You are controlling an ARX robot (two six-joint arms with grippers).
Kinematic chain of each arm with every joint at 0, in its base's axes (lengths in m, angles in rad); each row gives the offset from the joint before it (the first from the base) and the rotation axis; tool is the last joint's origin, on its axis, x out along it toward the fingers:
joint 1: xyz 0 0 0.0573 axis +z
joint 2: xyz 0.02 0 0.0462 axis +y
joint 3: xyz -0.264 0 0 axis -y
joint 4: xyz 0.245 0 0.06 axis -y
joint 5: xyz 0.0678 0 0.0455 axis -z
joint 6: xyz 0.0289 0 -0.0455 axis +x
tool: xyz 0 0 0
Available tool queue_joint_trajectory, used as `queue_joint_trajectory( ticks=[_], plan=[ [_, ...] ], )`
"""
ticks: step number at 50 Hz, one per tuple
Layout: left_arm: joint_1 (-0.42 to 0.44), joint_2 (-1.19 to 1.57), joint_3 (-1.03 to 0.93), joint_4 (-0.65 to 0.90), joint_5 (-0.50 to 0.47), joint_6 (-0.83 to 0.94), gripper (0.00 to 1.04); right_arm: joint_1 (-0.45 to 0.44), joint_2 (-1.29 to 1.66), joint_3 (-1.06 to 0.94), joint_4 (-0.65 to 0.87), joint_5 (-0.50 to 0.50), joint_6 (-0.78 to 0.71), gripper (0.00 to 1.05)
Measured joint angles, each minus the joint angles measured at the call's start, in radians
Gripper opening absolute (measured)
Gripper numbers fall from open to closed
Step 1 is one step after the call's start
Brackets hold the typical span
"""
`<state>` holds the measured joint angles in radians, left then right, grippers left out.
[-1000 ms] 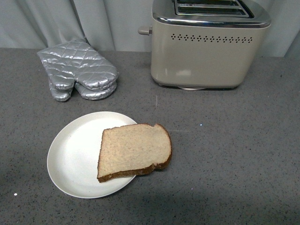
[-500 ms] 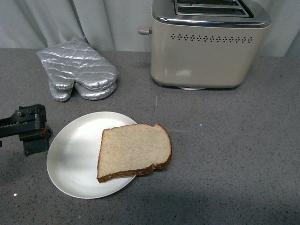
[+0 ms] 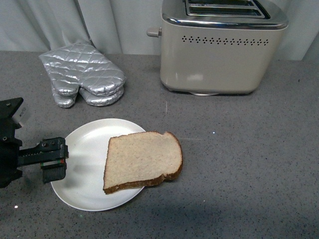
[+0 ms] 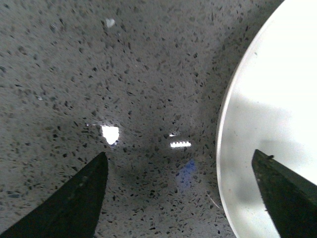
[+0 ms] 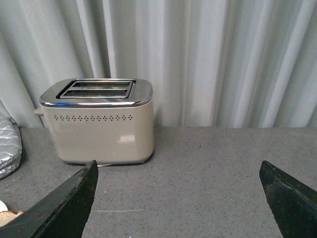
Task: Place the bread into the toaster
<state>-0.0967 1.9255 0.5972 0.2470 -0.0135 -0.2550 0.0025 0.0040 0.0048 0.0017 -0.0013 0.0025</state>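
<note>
While bread (image 3: 143,159) overhangs the plate (image 3: 82,149), wide left jaws straddle its rim

The left arm (image 3: 9,154) sticks in from the left, and the left gripper (image 3: 56,160) has its two fingers wide apart. The right gripper (image 5: 178,162) is spread wide too

Grey speckled table (image 3: 249,164), beige toaster (image 3: 219,50) standing at far edge, right of centre, silver quilted oven mitts (image 3: 84,74) toward far-left corner, white plate (image 3: 82,154) near front edge, left of centre.
</note>
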Motion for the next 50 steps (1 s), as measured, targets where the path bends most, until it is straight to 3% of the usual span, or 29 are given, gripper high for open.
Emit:
queue_joint_trajectory(
  ticks=[12, 24, 34, 50],
  plan=[
    [-0.004, 0.023, 0.037, -0.017, 0.029, -0.019, 0.51, 0.0, 0.0, 0.0, 0.0, 0.0, 0.0, 0.95],
    [-0.008, 0.023, 0.061, -0.095, 0.096, -0.08, 0.05, 0.0, 0.0, 0.0, 0.0, 0.0, 0.0, 0.95],
    [-0.024, -0.061, 0.064, -0.138, 0.169, -0.163, 0.03, 0.0, 0.0, 0.0, 0.0, 0.0, 0.0, 0.95],
    [-0.235, -0.028, 0.238, -0.149, 0.2, -0.347, 0.03, 0.0, 0.0, 0.0, 0.0, 0.0, 0.0, 0.95]
  ],
)
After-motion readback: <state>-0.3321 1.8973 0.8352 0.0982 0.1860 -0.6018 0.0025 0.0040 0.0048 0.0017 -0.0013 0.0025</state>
